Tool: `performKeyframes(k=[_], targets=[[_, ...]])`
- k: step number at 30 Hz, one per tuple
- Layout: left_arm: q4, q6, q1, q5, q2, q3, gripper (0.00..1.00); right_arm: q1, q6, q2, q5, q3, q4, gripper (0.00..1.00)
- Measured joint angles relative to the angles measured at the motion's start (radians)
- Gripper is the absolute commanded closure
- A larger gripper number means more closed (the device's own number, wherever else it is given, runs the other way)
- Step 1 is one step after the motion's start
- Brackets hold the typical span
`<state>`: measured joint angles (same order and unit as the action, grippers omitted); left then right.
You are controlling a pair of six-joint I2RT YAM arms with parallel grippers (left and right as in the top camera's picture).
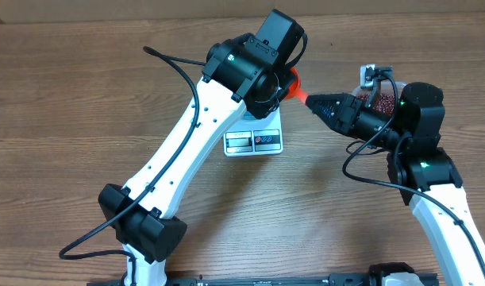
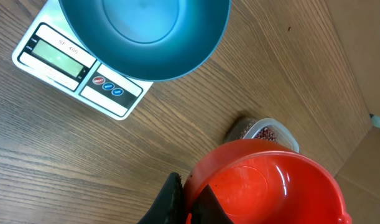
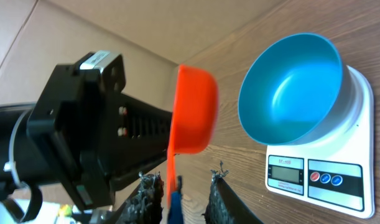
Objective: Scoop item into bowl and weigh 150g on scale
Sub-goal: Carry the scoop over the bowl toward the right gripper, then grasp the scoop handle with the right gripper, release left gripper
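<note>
sharing the red scoop [image 2: 270,180], left gripper [image 2: 188,202] clamped on it, right gripper [image 3: 183,186] jaws apart astride its handle [image 3: 173,180], we drop it if left releases early.

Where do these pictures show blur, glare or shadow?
Overhead: even light, soft shadows on the table, nothing blurred. Left wrist: the scoop, close to the lens, is slightly soft with a pale sheen; the bowl has mild glare inside. Right wrist: the scoop's edge is soft, the scale is sharp.
</note>
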<state>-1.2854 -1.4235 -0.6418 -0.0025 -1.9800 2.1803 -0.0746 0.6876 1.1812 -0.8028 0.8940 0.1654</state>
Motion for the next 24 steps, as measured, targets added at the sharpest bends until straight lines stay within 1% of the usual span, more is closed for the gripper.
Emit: performKeyframes(k=[9,24], targets=[[0.0,0.0,0.0,0.032,0.0,0.0,0.95,0.0,0.02,0.0,0.011,0.0,-0.016,0.82],[0.0,-0.001,0.0,0.067,0.0,0.0,0.95,-0.024,0.042,0.0,0.018,0.0,-0.023,0.85]])
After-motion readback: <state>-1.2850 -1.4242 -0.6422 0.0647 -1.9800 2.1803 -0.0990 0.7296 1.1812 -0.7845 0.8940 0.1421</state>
